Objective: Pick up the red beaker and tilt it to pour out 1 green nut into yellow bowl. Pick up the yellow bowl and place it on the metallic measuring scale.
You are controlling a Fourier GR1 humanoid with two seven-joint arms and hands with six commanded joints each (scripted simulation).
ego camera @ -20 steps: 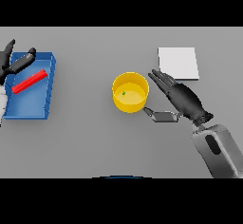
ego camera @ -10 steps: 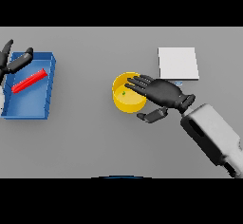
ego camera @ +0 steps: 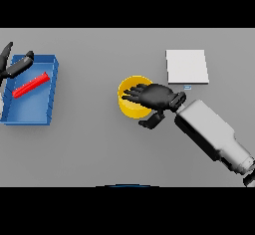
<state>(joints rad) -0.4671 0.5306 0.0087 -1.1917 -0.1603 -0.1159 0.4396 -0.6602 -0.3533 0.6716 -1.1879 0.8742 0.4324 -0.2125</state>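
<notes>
right hand point(ego camera: 155, 95): centre of frame, palm down over the yellow bowl point(ego camera: 130, 104), covering its right half; arm enters from lower right
right fingers point(ego camera: 133, 94): spread wide and fairly straight across the bowl's opening, thumb point(ego camera: 150, 122) hangs just outside the bowl's lower right wall; not clamped on the rim as far as visible
yellow bowl: upright on the grey counter point(ego camera: 99, 149), centre of frame, left rim and front wall showing; contents hidden by the hand
measuring scale point(ego camera: 187, 66): pale square plate, upper right of frame, near the bowl but apart from it
red beaker point(ego camera: 31, 85): lying tilted on its side inside the blue tray point(ego camera: 30, 118), left of frame
left hand point(ego camera: 14, 64): upper left edge, at the tray's top corner, fingers loosely open, holding nothing, apart from the beaker
</notes>
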